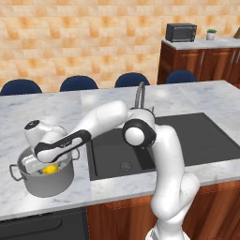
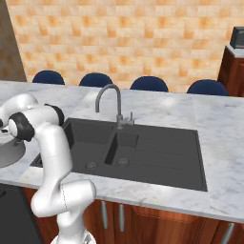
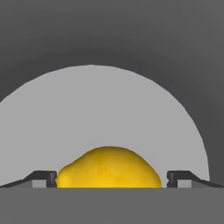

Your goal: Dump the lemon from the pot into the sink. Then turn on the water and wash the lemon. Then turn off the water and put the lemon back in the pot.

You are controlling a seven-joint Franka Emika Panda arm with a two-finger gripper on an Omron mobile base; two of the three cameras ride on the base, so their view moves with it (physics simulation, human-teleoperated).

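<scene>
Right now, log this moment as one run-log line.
stage: at pot | gripper: inside pot, fingertips flanking lemon | sink: dry | faucet: off

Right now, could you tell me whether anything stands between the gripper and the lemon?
Nothing visible does. The gripper is down inside the pot, and the lemon lies directly between its two fingertips.

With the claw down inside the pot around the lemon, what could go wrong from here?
The lemon sits between the fingertips with little spare room, so closing off-centre might squeeze it out sideways. The hand is deep in the pot, near its rim, so lifting at a tilt may catch the wall and drag the pot along the counter.
</scene>
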